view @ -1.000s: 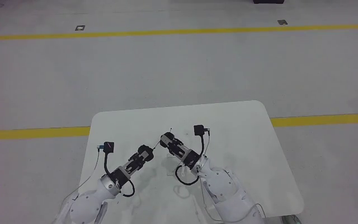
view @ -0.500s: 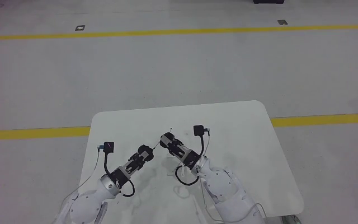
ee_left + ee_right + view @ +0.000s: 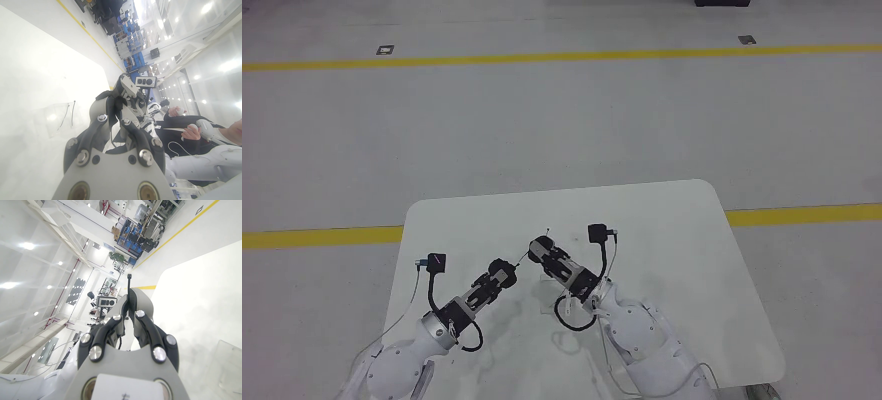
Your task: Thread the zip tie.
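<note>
a pale grey floor (image 3: 562,130) surrounds the white table (image 3: 692,260), which has rounded corners. one yellow line (image 3: 542,57) crosses the floor well beyond the table's far edge, and a second yellow line (image 3: 312,238) shows on the floor out from both side edges. two small square floor plates (image 3: 386,49) sit near the farther line. at the room's end stand blue storage racks (image 3: 130,234) with cardboard boxes (image 3: 114,230) beside them, and a leafy green plant (image 3: 117,256) nearby. red pipes (image 3: 75,264) run along a white wall. round ceiling lights (image 3: 28,246) glow between white beams, and a dark box (image 3: 155,53) hangs overhead.
</note>
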